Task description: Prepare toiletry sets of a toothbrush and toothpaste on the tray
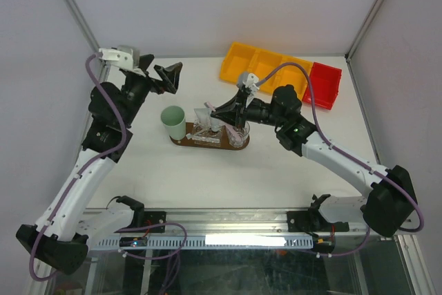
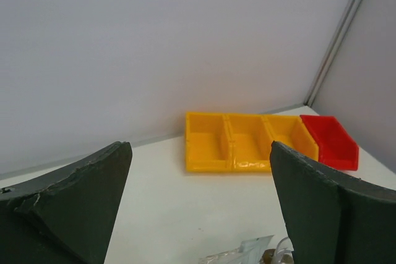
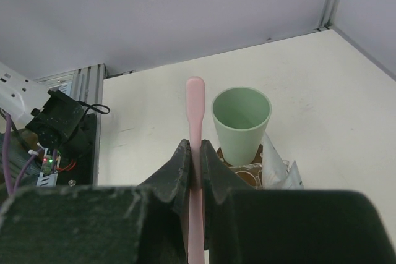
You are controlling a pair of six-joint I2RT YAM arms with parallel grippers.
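Note:
My right gripper [image 3: 194, 153] is shut on a slim pale pink toothbrush [image 3: 195, 106], whose rounded end sticks out past the fingertips. In the top view this gripper [image 1: 222, 112] hangs over the dark-brown oval tray [image 1: 181, 141]. Just beyond it in the right wrist view stands a mint-green cup [image 3: 241, 122], with white crimped toothpaste tubes [image 3: 275, 168] to its right on the tray [image 3: 250, 176]. My left gripper [image 1: 171, 77] is raised at the back left, away from the tray. Its jaws are wide open and empty [image 2: 201, 153].
A yellow divided bin [image 1: 266, 67] and a small red bin [image 1: 324, 86] stand at the back right; the left wrist view shows both bins [image 2: 241, 143] [image 2: 331, 140]. The mint-green cup [image 1: 174, 121] sits at the tray's left end, and clear glasses [image 1: 238, 132] stand on it.

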